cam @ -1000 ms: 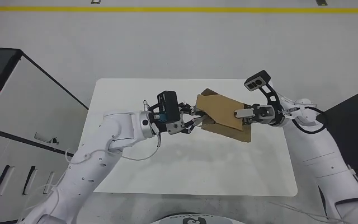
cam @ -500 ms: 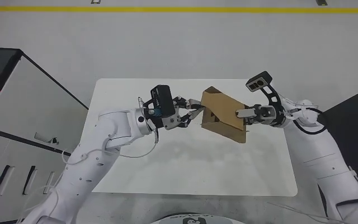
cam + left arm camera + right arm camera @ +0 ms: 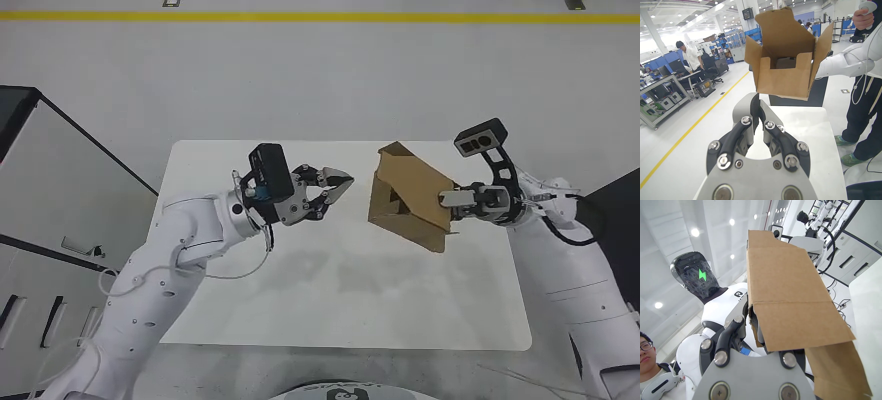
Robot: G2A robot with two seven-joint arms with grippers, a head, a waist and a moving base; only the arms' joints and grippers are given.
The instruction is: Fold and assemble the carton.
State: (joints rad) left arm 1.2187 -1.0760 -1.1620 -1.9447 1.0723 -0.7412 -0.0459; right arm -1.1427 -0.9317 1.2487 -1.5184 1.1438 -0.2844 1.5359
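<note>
A brown cardboard carton [image 3: 410, 195] hangs in the air over the right half of the white table [image 3: 300, 300], partly squared up. My right gripper [image 3: 448, 198] is shut on one of its walls, and the right wrist view shows that wall [image 3: 783, 291] pinched between the fingers [image 3: 738, 321]. Its open end [image 3: 785, 79] faces my left gripper, side flaps spread and a notched flap folded across the lower part. My left gripper [image 3: 340, 187] hovers to the carton's left, a short gap away. Its fingertips [image 3: 757, 111] are together with nothing between them.
A light grey cabinet with black edges stands off the table's left side. A black stand [image 3: 797, 101] sits just off the table's right side. Bare tabletop lies below and in front of both arms.
My left gripper has let go of the carton and drawn back to the left. The right arm has shifted the carton slightly right and up, and its open end now stands wider.
</note>
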